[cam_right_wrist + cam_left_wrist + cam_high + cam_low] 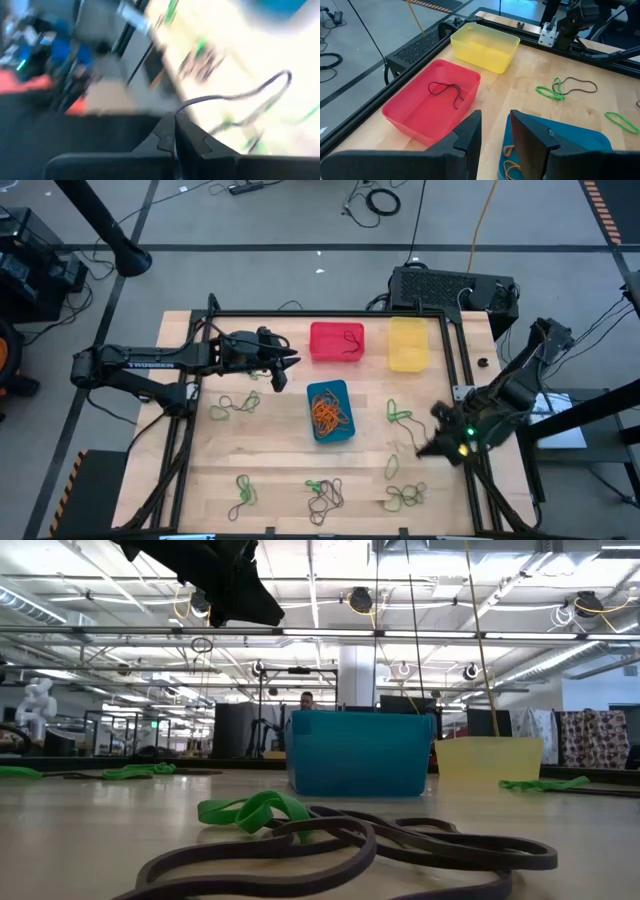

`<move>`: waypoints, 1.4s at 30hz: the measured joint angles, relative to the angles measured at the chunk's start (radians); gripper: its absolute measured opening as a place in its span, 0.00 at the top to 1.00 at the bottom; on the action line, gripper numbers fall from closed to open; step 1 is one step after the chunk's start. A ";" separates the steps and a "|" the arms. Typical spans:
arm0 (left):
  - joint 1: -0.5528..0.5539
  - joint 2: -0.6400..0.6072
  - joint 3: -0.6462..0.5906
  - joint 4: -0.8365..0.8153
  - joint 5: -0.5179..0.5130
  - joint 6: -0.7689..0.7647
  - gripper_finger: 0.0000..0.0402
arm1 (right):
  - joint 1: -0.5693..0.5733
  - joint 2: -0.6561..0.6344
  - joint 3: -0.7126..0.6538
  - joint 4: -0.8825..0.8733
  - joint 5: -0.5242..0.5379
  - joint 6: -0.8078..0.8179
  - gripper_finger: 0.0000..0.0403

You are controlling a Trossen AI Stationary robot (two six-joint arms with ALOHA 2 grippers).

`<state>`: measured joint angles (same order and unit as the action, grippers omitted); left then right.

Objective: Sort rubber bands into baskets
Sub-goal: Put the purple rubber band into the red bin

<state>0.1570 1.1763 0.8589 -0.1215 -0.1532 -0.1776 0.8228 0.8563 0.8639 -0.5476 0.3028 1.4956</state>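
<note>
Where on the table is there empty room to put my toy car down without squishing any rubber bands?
Bare wood lies between the blue basket and the rubber bands along the near edge, and right of the green bands by the left gripper. It is crowded at the near edge and beside the right gripper.

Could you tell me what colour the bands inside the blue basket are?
Orange, clearest in the high view.
</note>
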 joint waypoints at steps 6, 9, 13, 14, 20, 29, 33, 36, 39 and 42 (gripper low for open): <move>0.000 0.000 0.000 0.000 0.000 -0.050 0.73 | -0.235 -0.002 0.000 -0.054 0.069 -0.287 1.00; -0.003 0.000 0.000 -0.013 0.015 -0.053 0.73 | -0.396 -0.002 0.000 -0.022 0.104 -0.479 1.00; -0.003 -0.004 0.000 -0.108 0.017 -0.085 0.73 | -0.619 0.001 0.000 0.065 0.098 -0.709 1.00; -0.003 -0.010 0.000 -0.142 0.017 -0.108 0.73 | -0.674 0.007 0.000 0.086 0.074 -0.753 1.00; -0.002 -0.073 0.000 -0.333 0.023 -0.158 0.73 | -0.959 0.117 0.000 0.197 -0.185 -0.910 1.00; -0.001 -0.132 0.001 -0.610 -0.007 -0.307 0.73 | -1.197 0.415 0.001 0.556 -0.302 -0.962 1.00; -0.001 -0.129 0.001 -0.647 -0.008 -0.317 0.73 | -1.256 0.521 0.001 0.633 -0.301 -0.961 1.00; -0.001 -0.129 0.001 -0.645 -0.009 -0.341 0.73 | -1.287 0.584 0.001 0.642 -0.301 -0.964 1.00; -0.001 -0.129 0.001 -0.643 -0.012 -0.347 0.73 | -1.305 0.635 0.001 0.640 -0.302 -0.966 1.00; -0.001 -0.129 0.001 -0.633 -0.019 -0.388 0.73 | -1.313 0.666 0.001 0.638 -0.304 -0.973 1.00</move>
<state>0.1558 1.0473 0.8597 -0.7547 -0.1719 -0.5651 -0.4907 1.5225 0.8650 0.0907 -0.0009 0.5222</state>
